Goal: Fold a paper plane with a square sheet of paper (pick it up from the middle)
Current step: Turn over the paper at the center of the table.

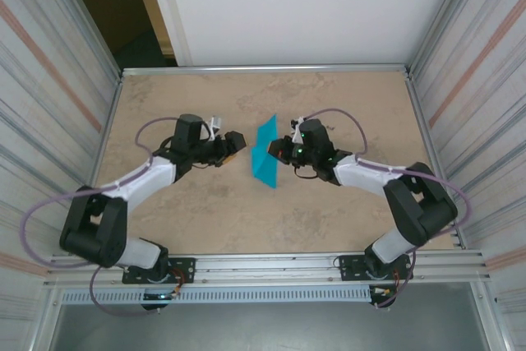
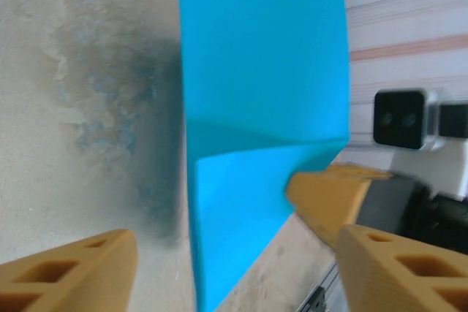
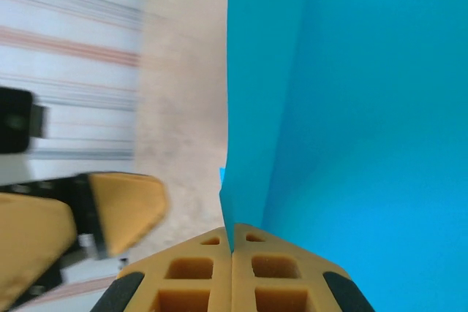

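We see our right pincer clamped on the thin turquoise-blue creased sheet of paper, held upright over the middle of the beige counter; our left pincer gapes wide just beside it, at nine o'clock

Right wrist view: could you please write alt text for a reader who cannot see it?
The shut right hand pinches the edge of a creased blue paper, with the tan table behind; the left hand sits lower left.

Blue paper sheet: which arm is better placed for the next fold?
Probably left: the left gripper is open beside the blue paper sheet; the right gripper is clamped on it, holding it up.
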`<action>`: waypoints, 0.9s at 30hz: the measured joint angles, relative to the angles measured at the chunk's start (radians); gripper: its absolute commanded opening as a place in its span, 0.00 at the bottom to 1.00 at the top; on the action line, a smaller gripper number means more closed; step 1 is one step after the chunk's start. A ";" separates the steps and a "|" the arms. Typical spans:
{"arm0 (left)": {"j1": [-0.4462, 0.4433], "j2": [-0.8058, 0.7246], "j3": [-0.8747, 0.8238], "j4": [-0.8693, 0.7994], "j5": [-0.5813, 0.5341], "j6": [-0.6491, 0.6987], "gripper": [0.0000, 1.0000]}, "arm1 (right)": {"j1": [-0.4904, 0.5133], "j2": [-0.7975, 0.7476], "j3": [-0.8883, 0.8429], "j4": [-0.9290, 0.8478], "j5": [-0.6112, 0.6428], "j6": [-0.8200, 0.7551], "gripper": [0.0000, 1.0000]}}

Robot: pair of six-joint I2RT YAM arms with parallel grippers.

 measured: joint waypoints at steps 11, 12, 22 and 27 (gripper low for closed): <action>-0.045 -0.211 -0.162 0.293 0.046 -0.161 0.98 | -0.065 -0.138 0.000 0.140 -0.171 0.052 0.04; -0.056 -0.211 -0.162 0.312 0.050 -0.165 0.98 | -0.069 -0.139 0.000 0.150 -0.183 0.061 0.04; -0.091 -0.158 -0.130 0.463 0.080 -0.206 0.81 | -0.077 -0.140 0.000 0.241 -0.276 0.167 0.05; -0.091 -0.149 -0.130 0.517 0.089 -0.212 0.66 | -0.083 -0.140 0.000 0.259 -0.297 0.191 0.05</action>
